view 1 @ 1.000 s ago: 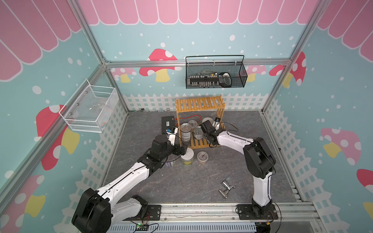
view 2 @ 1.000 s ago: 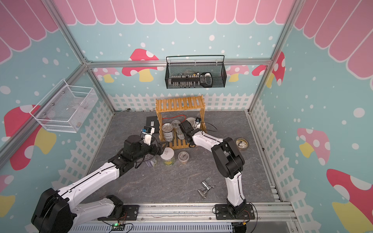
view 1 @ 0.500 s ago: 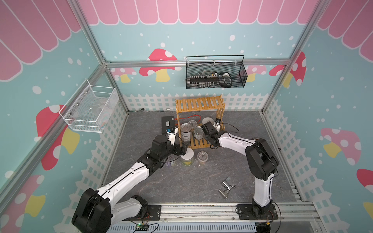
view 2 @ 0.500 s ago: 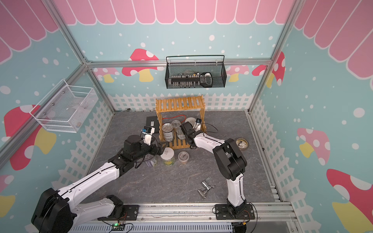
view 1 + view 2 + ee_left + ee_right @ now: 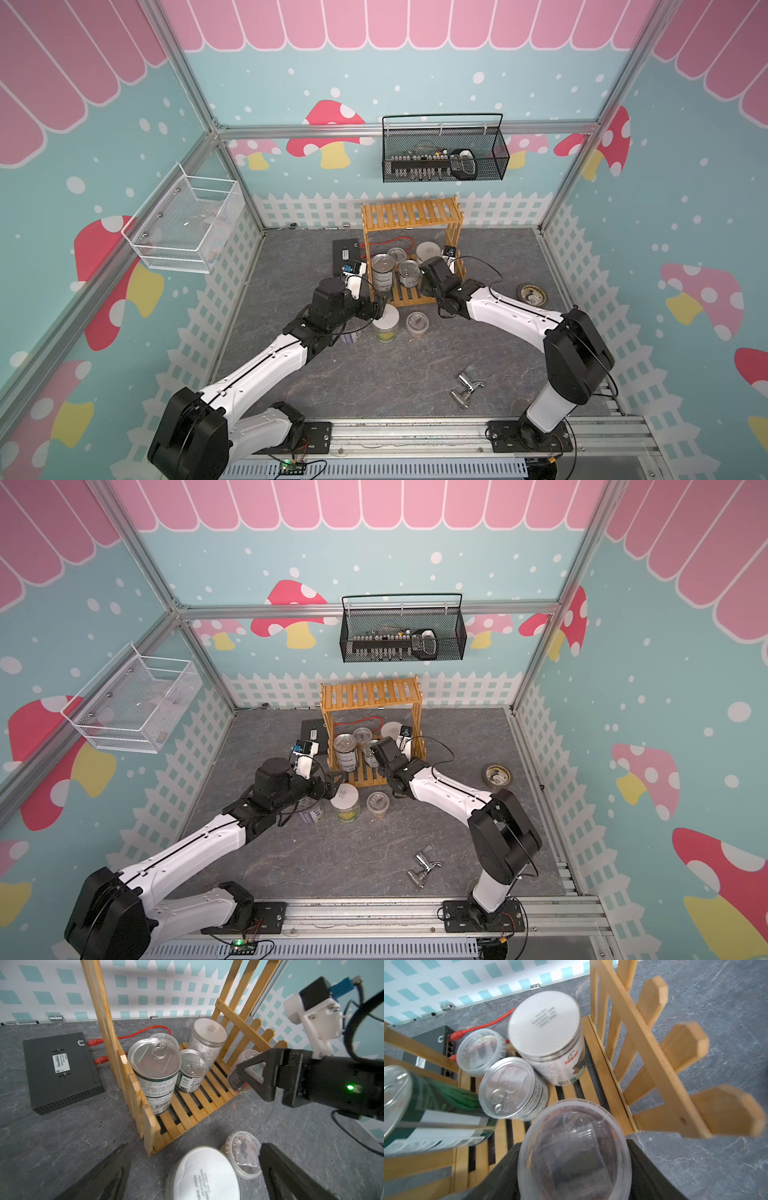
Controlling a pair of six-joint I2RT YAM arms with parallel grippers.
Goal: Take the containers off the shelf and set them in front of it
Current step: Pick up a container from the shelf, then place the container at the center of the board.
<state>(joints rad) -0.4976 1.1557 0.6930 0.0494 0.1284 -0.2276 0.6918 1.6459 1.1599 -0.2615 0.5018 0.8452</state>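
The small clear plastic cup with a snap-on lid (image 5: pixel 575 1142) is at the near right corner of the shelf's bottom tier, and my right hand (image 5: pixel 247 1074) grasps it around the body. It looks tipped in the left wrist view. I can't tell whether its base rests on the slats. I judge it light and thin-walled, so it would buckle or pop its lid if squeezed hard. The safest hold is low on the wall under the rim, with only modest pressure.

On the same tier further in are a short silver pull-tab tin (image 5: pixel 193 1064), a taller silver pull-tab tin (image 5: pixel 154 1061) at the left, another clear lidded cup (image 5: pixel 164 1038) behind them, and a white-lidded silver canister (image 5: pixel 208 1032) at the far right. The tins look stiff, smooth and heavier, so I'd grip them firmly across the sides.

The yellow-orange slatted wooden shelf (image 5: pixel 411 214) leaves little room beside its right uprights.

On the grey stone-patterned desk (image 5: pixel 374 374) in front of the shelf are a white-lidded clear jar with a yellow-green label (image 5: pixel 385 322), one more clear cup (image 5: pixel 417 323), and a purple-labelled tin (image 5: pixel 351 334) partly hidden under my left arm. My left hand (image 5: pixel 376 306) is fully released, just above the jar.
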